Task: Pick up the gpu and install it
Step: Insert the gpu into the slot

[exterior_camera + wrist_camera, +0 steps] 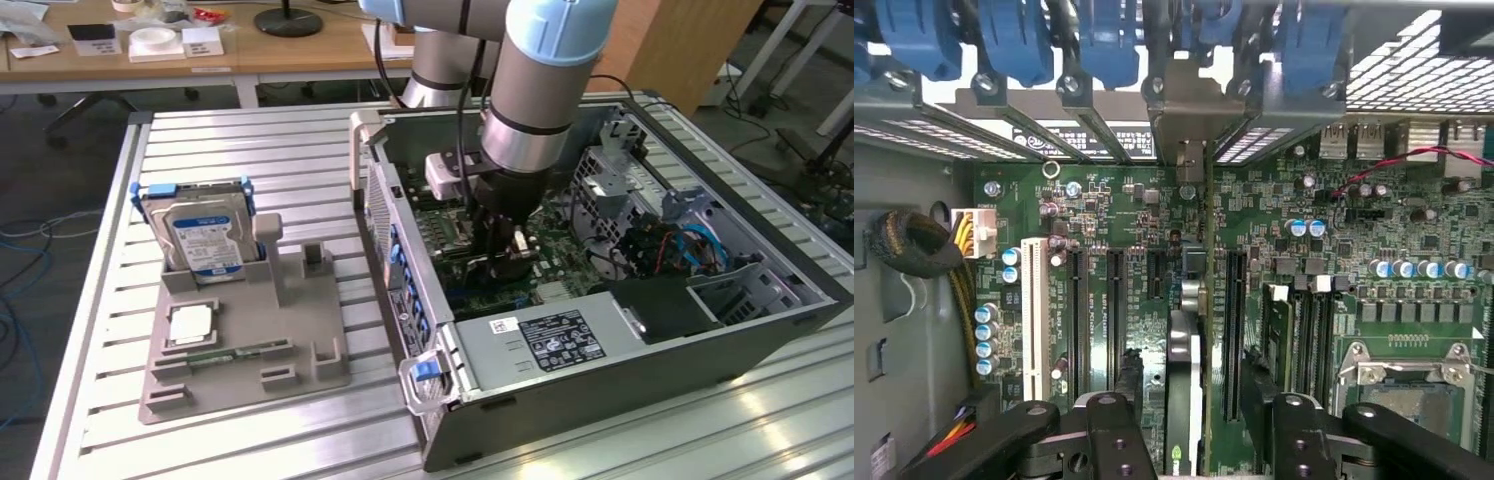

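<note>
The arm reaches down into the open computer case (627, 330), and its gripper (511, 262) hangs just over the green motherboard (461, 235). From the wrist camera the gripper (1199, 405) has its two black fingers (1116, 425) standing apart, one on each side of the gpu (1191, 340). The card is seen edge-on, upright in a motherboard slot, with its pale metal bracket (1194, 120) seated against the case's rear slot openings among the blue latches (1014, 40). Gaps show between the card and each finger, so the pincer is apart and grips nothing. Whether the card's edge is pressed fully into the slot cannot be told, since the fingers and the card's own body hide the connector.

In the exterior view the gpu is hidden behind the arm and gripper. To the exterior view's left, a grey holder tray (240, 340) sits on the slatted table (200, 160), carrying an upright silver hard drive (207, 240) with a blue-white label, a small processor (190, 322) lying flat, and a narrow green memory stick (227, 352). The upright slot beside the drive stands vacant.
</note>
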Controlling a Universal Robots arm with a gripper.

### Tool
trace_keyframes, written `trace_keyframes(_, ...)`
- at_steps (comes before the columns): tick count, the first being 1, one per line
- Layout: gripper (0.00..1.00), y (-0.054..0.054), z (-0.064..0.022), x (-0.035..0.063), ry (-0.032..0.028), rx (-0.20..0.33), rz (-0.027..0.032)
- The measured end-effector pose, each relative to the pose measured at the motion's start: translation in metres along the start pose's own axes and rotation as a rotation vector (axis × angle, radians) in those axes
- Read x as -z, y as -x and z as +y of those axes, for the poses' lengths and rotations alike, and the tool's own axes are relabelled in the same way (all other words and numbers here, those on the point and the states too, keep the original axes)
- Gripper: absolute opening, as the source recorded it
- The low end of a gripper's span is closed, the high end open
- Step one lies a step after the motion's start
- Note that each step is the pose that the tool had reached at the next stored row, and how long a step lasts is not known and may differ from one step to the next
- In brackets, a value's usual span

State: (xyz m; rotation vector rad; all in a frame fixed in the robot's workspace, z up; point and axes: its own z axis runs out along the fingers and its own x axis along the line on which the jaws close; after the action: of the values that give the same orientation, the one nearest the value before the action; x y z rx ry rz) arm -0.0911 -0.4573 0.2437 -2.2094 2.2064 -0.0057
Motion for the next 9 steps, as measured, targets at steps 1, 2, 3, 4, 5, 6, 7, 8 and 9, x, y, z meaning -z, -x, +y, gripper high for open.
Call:
trace_keyframes(1,0.52,0.000,0.0000,0.0029,0.0000,0.000,0.0000)
trace_keyframes(2,0.52,0.000,-0.0001,0.0058,-0.0001,0.000,-0.0001)
trace_keyframes(3,0.52,0.000,-0.0002,0.0088,0.0000,0.000,0.0000)
trace_keyframes(4,0.52,0.000,-0.0002,0.0120,0.0000,0.000,-0.0001)
trace_keyframes(5,0.52,0.000,-0.0003,0.0151,0.0000,0.000,-0.0001)
trace_keyframes(6,0.52,0.000,-0.0003,0.0183,-0.0001,0.000,-0.0002)
trace_keyframes(7,0.52,0.000,-0.0004,0.0216,0.0000,0.000,0.0000)
trace_keyframes(8,0.52,0.000,-0.0004,0.0251,0.0001,0.000,0.0000)
trace_keyframes(9,0.52,0.000,-0.0005,0.0283,0.0000,0.000,-0.0001)
